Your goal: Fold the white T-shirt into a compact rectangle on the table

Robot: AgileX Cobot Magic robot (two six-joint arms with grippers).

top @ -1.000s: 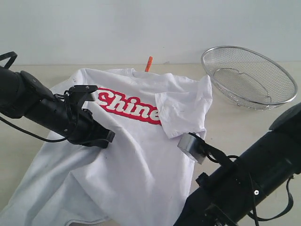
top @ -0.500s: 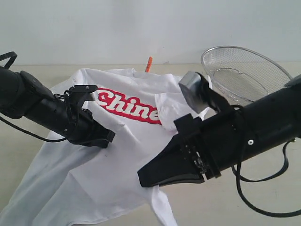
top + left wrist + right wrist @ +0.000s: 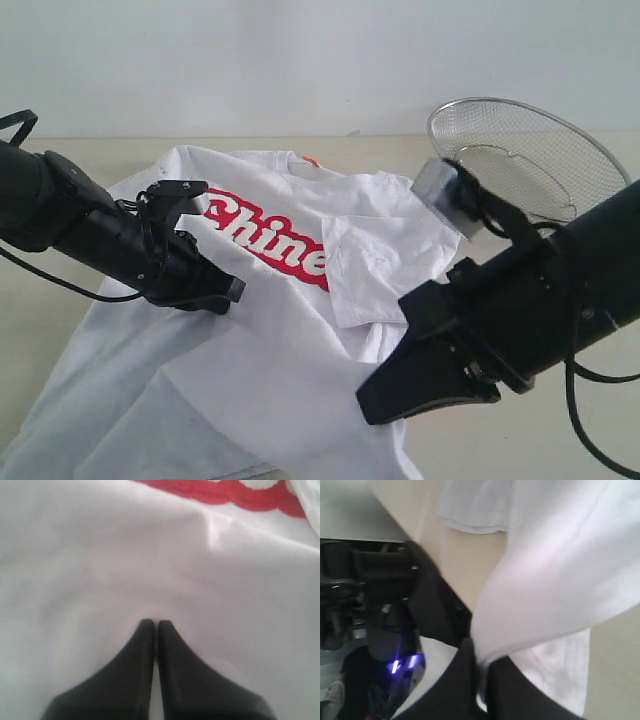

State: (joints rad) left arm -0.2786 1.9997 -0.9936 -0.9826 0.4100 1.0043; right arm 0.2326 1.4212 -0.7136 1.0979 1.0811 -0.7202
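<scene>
Shirt [image 3: 270,350] lies face up in the middle of the table [image 3: 40,340], its red letters toward twelve o'clock. My left gripper [image 3: 228,292] rests on it at nine o'clock, jaws together, with no cloth seen between them. My right gripper [image 3: 372,405], at five o'clock, is clamped on the shirt's edge. A basket [image 3: 530,160] stands at two o'clock.

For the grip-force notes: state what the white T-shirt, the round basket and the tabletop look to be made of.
The white T-shirt looks like thin, soft cloth, probably cotton, matte: it drapes and creases. The basket is shiny silver wire mesh, likely steel: you see through it. The table is pale beige, matte, perhaps laminate; unclear.
</scene>
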